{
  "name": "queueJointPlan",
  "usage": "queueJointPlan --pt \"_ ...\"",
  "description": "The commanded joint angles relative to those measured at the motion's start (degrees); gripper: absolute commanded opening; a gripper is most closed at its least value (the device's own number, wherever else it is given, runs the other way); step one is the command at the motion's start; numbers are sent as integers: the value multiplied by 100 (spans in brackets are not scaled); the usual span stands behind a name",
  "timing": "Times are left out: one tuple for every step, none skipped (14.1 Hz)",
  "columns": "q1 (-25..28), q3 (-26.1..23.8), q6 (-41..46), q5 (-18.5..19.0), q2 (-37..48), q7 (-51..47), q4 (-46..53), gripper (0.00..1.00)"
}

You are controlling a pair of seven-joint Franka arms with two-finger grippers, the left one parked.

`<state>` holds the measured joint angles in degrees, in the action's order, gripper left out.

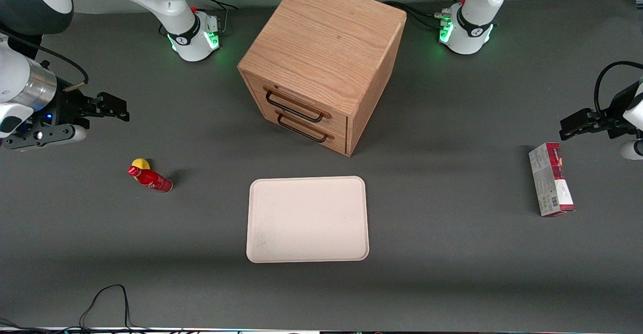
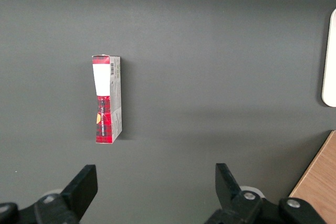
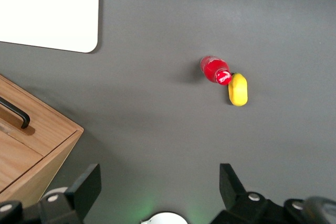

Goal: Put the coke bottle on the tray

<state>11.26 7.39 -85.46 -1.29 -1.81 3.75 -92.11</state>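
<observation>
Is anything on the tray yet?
No, the tray holds nothing. The coke bottle lies on the table beside a yellow object, toward the working arm's end. The gripper hovers open, above the table.

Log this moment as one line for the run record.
stage: before pickup | tool: open, in the air, holding nothing | coke bottle: on the table beside a yellow object | tray: bare
</observation>
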Motion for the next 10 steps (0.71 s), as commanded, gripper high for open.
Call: queueJointPlan --pt "17 69 205 -100 -100 -93 272 100" --pt "-9 52 205 -108 -109 -85 290 100" --pt "-10 43 205 -108 -100 -50 281 100" --pt "-18 52 214 -108 -100 -41 281 100" --pt "-18 43 258 -100 -100 -33 290 100" --pt "-10 25 275 -108 -109 -93 307 100" --pt "-18 34 276 -117 -109 -103 299 100" --pt "-18 43 284 -117 -109 -103 307 100" --pt "-18 52 276 -108 -109 -94 351 100" --pt "-18 43 319 -108 -143 -103 430 100"
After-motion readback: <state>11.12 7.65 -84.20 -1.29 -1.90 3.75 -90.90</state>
